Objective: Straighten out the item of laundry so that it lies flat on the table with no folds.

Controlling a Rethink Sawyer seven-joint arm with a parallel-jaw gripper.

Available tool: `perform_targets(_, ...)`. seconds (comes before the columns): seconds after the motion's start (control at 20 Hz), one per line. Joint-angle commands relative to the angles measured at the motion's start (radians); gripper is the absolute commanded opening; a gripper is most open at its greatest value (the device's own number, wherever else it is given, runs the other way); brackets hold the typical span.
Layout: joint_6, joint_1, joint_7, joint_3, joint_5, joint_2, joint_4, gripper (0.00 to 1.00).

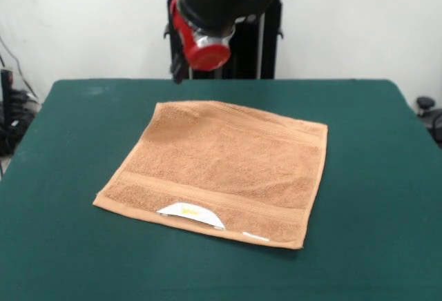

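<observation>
The item of laundry (221, 170), a light-brown terry towel, lies spread out near the middle of the table (62, 149), turned slightly so one corner points to the far left. Woven bands run along its near and far edges. A white label with a yellow mark (190, 212) shows at the near edge, and a small white strip (255, 236) shows further right. The red and black arm (207, 25) hangs above the table's far edge. A dark part that looks like the gripper (177, 72) sits beyond the towel's far-left corner, clear of the towel.
Dark green cloth covers the table, with wide bare margins all round the towel. Dark equipment and cables stand off the table at the left edge (10, 114), and another dark object at the right edge (428, 111).
</observation>
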Motion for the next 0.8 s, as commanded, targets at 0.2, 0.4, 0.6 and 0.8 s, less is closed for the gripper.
perform_targets(0.2,-0.225,-0.045,0.236,0.170,0.118,0.111,0.091,0.00)
perform_targets(0.4,-0.300,-0.105,0.090,0.263,0.113,0.062,0.161,0.00)
perform_targets(0.6,-0.285,-0.176,0.005,0.361,0.123,0.018,0.212,1.00)
perform_targets(0.8,-0.342,-0.257,0.025,0.480,0.194,-0.031,0.306,1.00)
